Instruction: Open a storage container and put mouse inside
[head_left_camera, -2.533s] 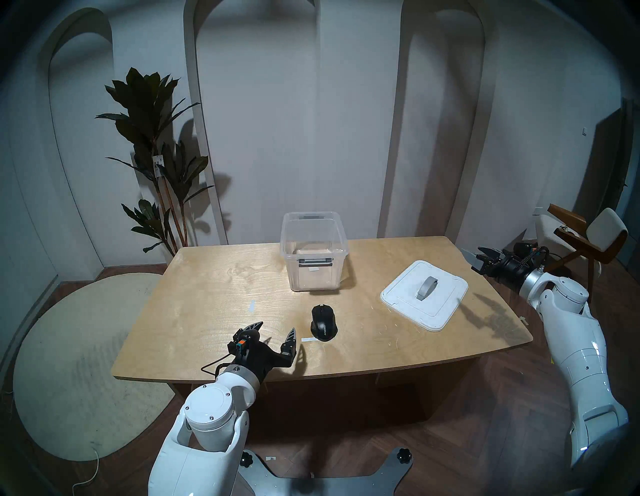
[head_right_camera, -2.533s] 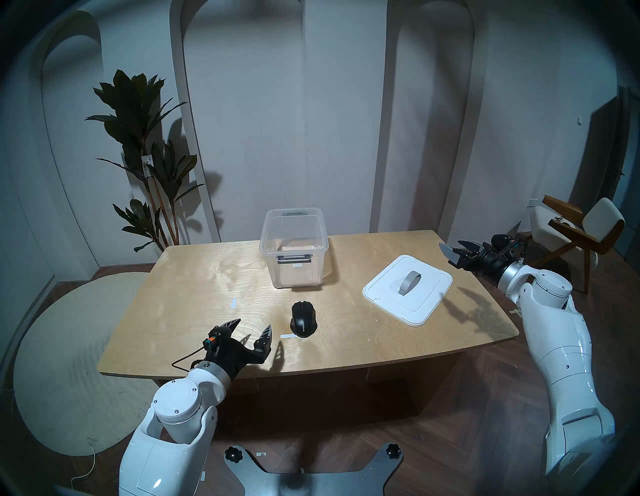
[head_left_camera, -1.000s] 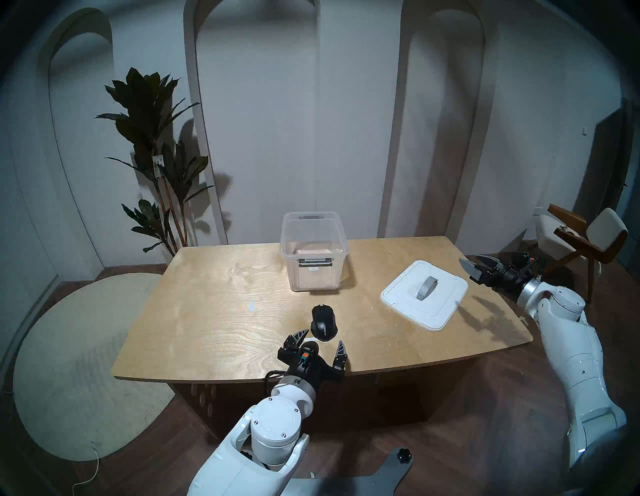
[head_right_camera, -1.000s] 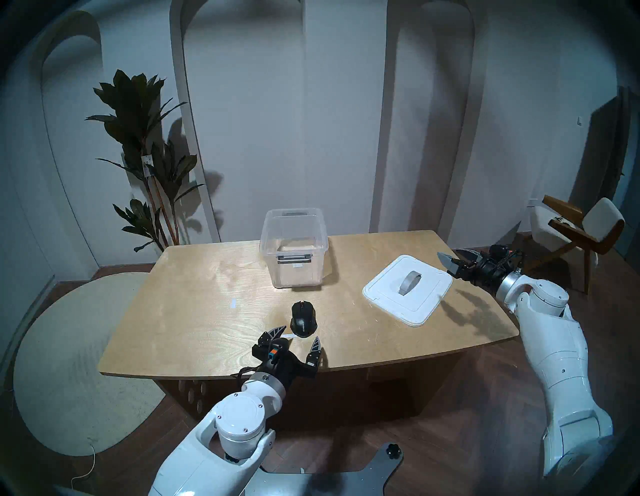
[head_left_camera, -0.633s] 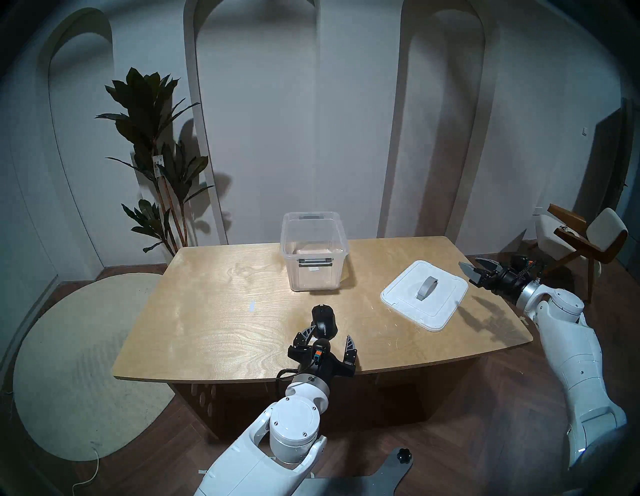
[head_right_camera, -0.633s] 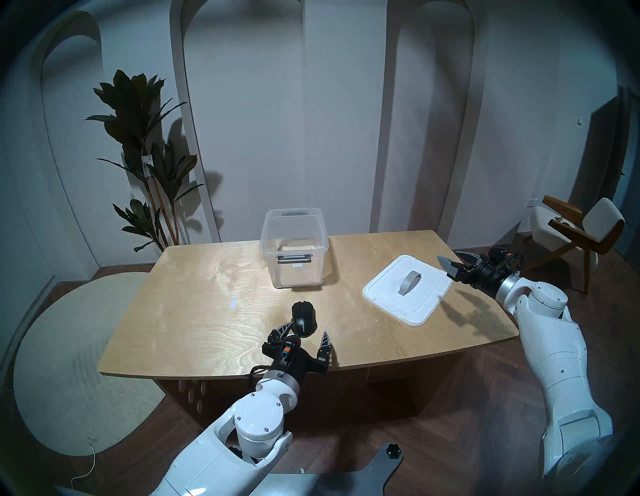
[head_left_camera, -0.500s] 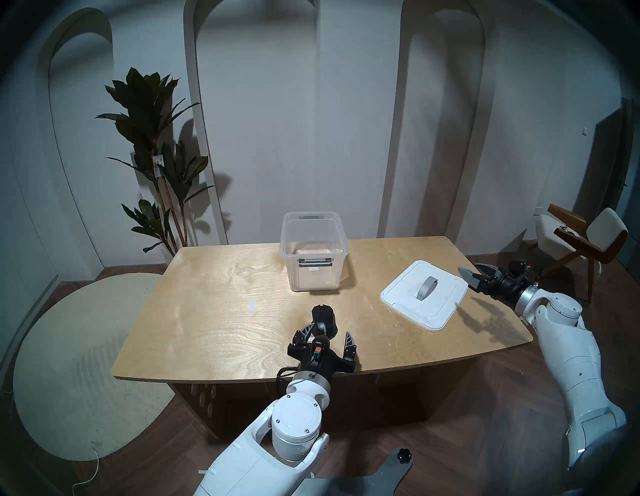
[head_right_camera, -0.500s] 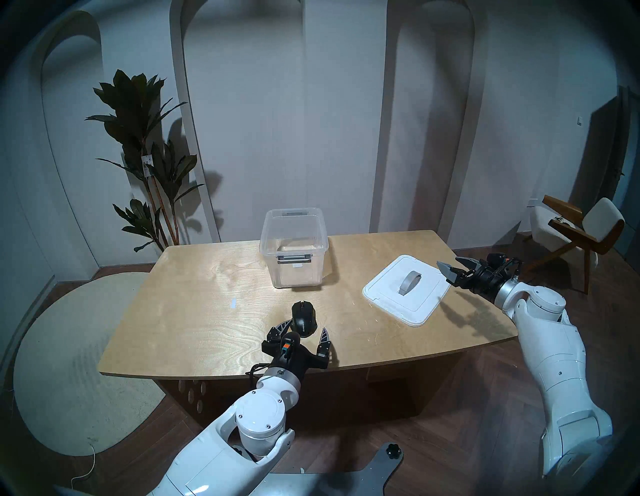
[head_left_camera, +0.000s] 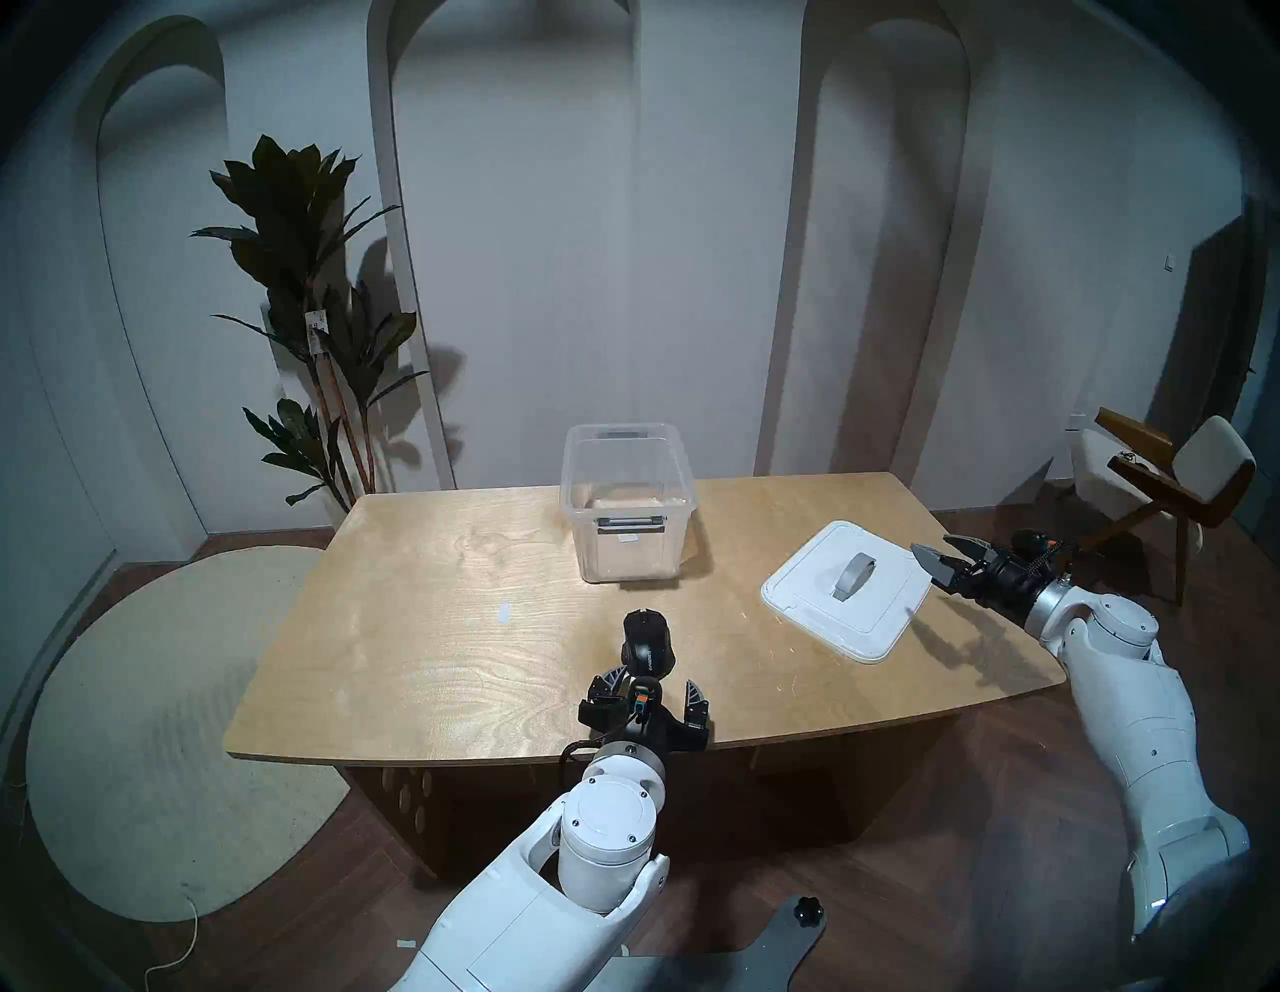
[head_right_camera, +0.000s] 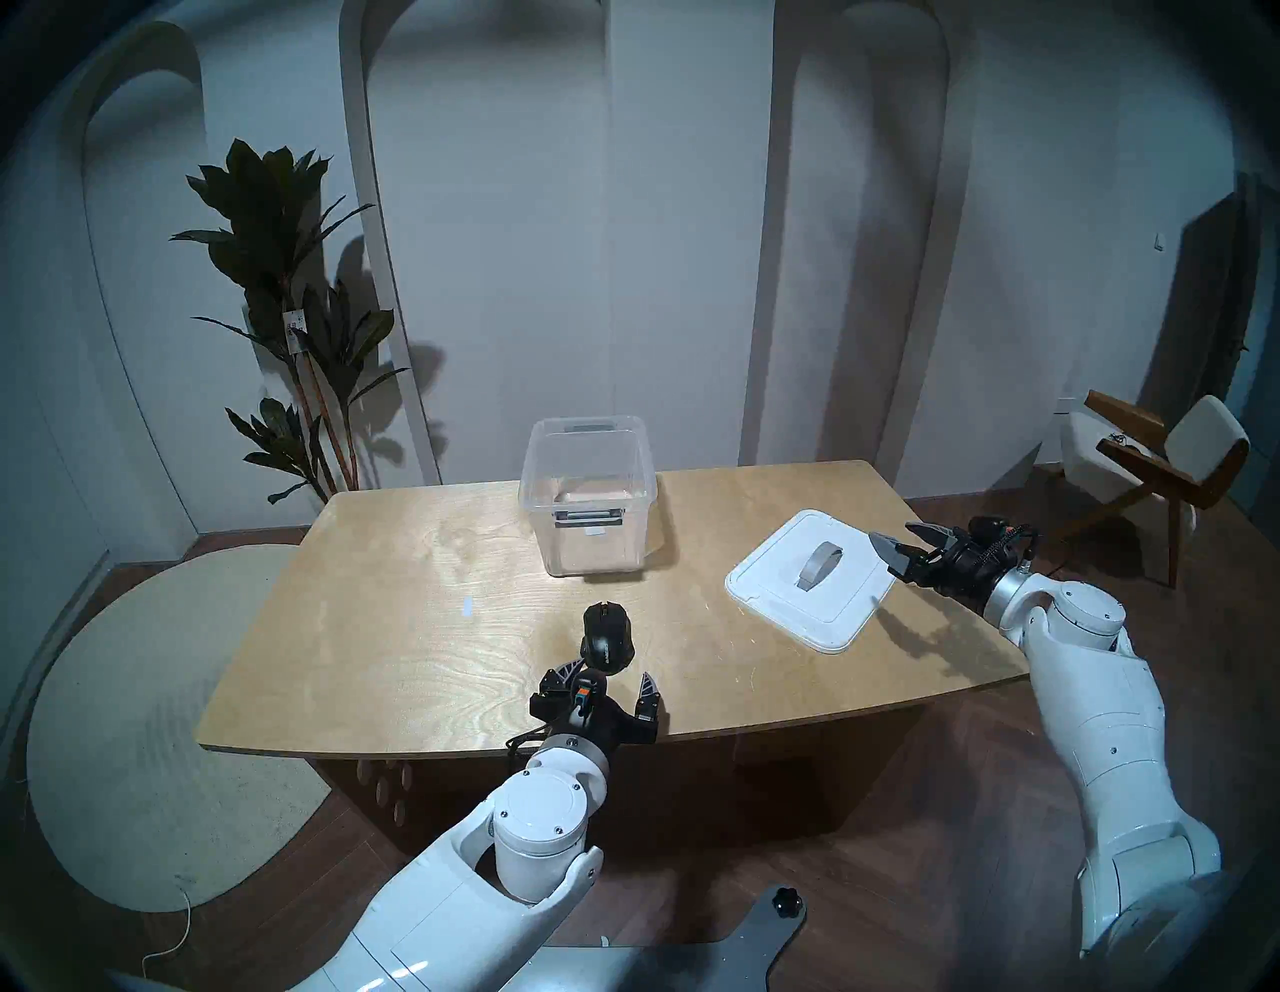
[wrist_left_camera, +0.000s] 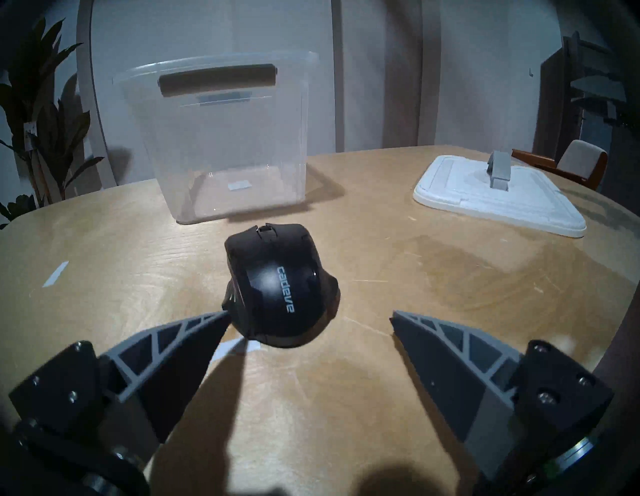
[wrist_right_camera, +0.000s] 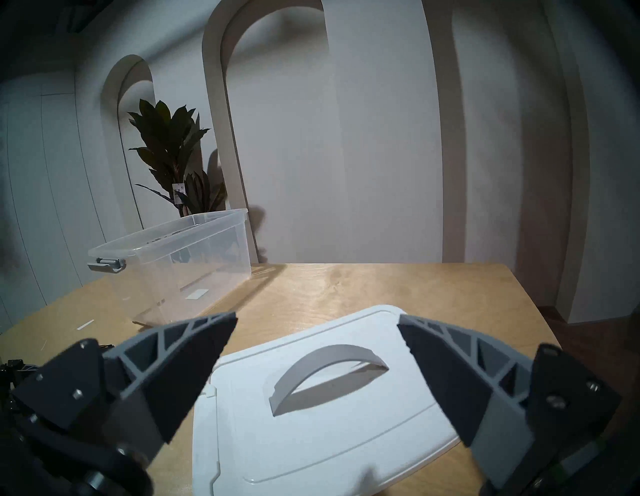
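Observation:
The black mouse (head_left_camera: 647, 641) lies on the table's front middle, also in the left wrist view (wrist_left_camera: 280, 287). My left gripper (head_left_camera: 651, 682) is open just behind the mouse, fingers either side of its rear end (wrist_left_camera: 310, 313). Its left fingertip (wrist_left_camera: 221, 317) is right beside the mouse's left rear. The translucent storage container (head_left_camera: 627, 554) stands open and empty at the back middle (wrist_left_camera: 225, 138). Its white lid (head_left_camera: 880, 609) with grey strap handle lies flat at the right. My right gripper (head_left_camera: 935, 546) is open and empty, hovering at the lid's right edge (wrist_right_camera: 317, 316).
The wooden table (head_left_camera: 415, 623) bears small white tape strips (wrist_left_camera: 55, 273). A tall plant (head_left_camera: 312, 312) stands behind the table's left corner. A chair (head_left_camera: 1170, 478) is at the far right and a round rug (head_left_camera: 138, 727) lies on the floor at the left.
My left gripper moved right along the front edge, from left of the mouse to straight behind it, staying open. My right gripper came lower and closer to the lid's right edge.

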